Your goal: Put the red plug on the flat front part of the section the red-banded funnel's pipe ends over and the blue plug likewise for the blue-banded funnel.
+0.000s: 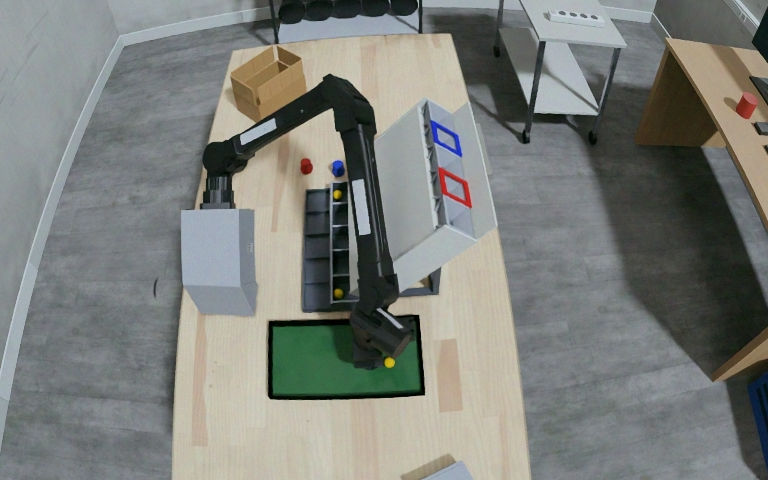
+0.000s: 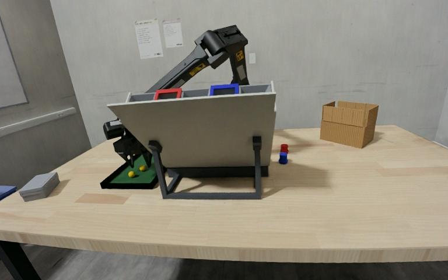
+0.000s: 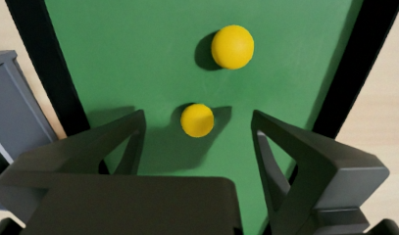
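Note:
My gripper (image 1: pixel 371 360) (image 2: pixel 138 160) (image 3: pixel 198 117) is open and hangs low over the green marble tray (image 1: pixel 305 368) (image 2: pixel 118 178) (image 3: pixel 113 59). One yellow marble (image 2: pixel 142 168) (image 3: pixel 197 119) lies on the tray between my fingers, untouched. A second marble (image 1: pixel 389 362) (image 2: pixel 131 174) (image 3: pixel 232 46) lies just beyond it. The red plug (image 1: pixel 306 165) (image 2: pixel 284 148) and the blue plug (image 1: pixel 337 168) (image 2: pixel 283 158) stand on the table near the far end of the sectioned catch tray (image 1: pixel 317 249). The red-banded funnel (image 1: pixel 442 183) (image 2: pixel 167 90) and the blue-banded funnel (image 1: pixel 433 132) (image 2: pixel 224 85) top the slanted grey cover (image 1: pixel 406 196) (image 2: pixel 198 128).
Yellow marbles rest in the catch tray's two end sections (image 1: pixel 337 194) (image 1: pixel 337 293). A cardboard box (image 1: pixel 268 81) (image 2: pixel 348 123) stands at the far table end. A grey block (image 1: pixel 219 259) sits by the arm base. A small grey box (image 2: pixel 39 186) lies near the table edge.

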Motion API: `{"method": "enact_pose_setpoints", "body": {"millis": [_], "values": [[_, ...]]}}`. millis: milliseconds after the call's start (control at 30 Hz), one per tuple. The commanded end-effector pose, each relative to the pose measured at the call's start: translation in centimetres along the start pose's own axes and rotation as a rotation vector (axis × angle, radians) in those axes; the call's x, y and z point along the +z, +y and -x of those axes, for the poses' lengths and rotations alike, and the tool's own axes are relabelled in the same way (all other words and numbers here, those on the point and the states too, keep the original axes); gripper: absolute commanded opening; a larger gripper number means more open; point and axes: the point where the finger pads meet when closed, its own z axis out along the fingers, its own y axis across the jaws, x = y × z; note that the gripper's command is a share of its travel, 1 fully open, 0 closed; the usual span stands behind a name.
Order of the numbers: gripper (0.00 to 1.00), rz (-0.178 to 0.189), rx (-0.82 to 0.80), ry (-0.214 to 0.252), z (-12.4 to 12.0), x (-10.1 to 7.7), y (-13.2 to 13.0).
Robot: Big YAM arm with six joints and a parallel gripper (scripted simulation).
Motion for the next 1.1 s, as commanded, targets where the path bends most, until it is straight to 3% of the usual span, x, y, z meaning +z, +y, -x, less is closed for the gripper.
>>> {"method": "enact_pose_setpoints", "body": {"millis": [0, 500, 1067], "values": [[0.80, -0.005, 0.006, -0.007, 0.1, 0.5, -0.3], [0.80, -0.010, -0.009, -0.022, -0.3, 1.4, -0.2], [0.80, -0.009, -0.007, -0.006, -0.4, 1.8, -0.1]]}}
